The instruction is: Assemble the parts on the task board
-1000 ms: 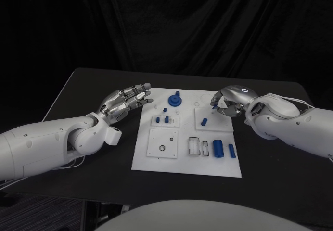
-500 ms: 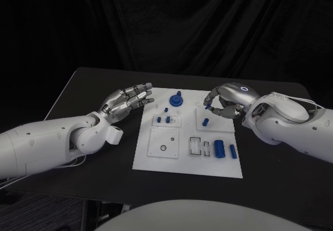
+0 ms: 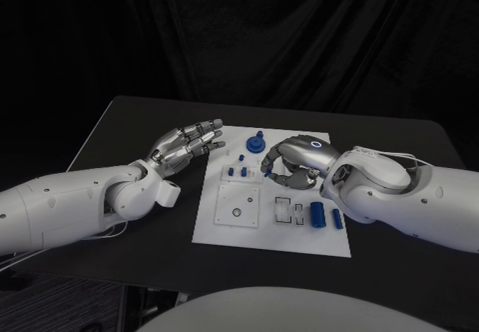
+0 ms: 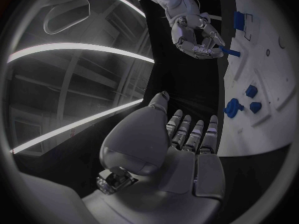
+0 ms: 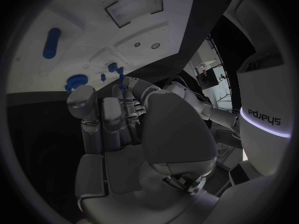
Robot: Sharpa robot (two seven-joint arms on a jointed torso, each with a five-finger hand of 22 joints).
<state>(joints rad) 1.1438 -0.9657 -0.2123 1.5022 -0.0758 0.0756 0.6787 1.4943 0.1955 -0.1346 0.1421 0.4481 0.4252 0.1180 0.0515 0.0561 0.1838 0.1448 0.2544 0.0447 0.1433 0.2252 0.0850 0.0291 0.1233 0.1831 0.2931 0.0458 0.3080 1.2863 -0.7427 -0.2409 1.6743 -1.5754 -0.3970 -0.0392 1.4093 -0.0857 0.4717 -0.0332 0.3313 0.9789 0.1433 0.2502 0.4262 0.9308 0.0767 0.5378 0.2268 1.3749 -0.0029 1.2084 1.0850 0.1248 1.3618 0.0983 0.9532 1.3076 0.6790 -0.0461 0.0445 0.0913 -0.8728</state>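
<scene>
The white task board (image 3: 230, 232) lies in the middle of the table. My right hand (image 3: 289, 164) is curled over the board's middle. In the left wrist view, its fingertips (image 4: 209, 47) pinch a small blue peg (image 4: 228, 51) well above the board (image 4: 274, 59). That peg (image 5: 122, 78) also appears at the fingertips in the right wrist view. My left hand (image 3: 190, 144) hovers open, fingers spread, at the board's left far edge. A blue round knob (image 3: 255, 144) stands at the far side.
Two small blue pieces (image 3: 235, 171) stand on the left tile. Two blue cylinders (image 3: 315, 213) lie at the board's near right, beside a slotted recess (image 3: 286, 209). Bare black table (image 3: 140, 117) surrounds the board.
My right hand has moved left from the board's far right corner to its middle, carrying the small blue peg. My left hand has hardly moved.
</scene>
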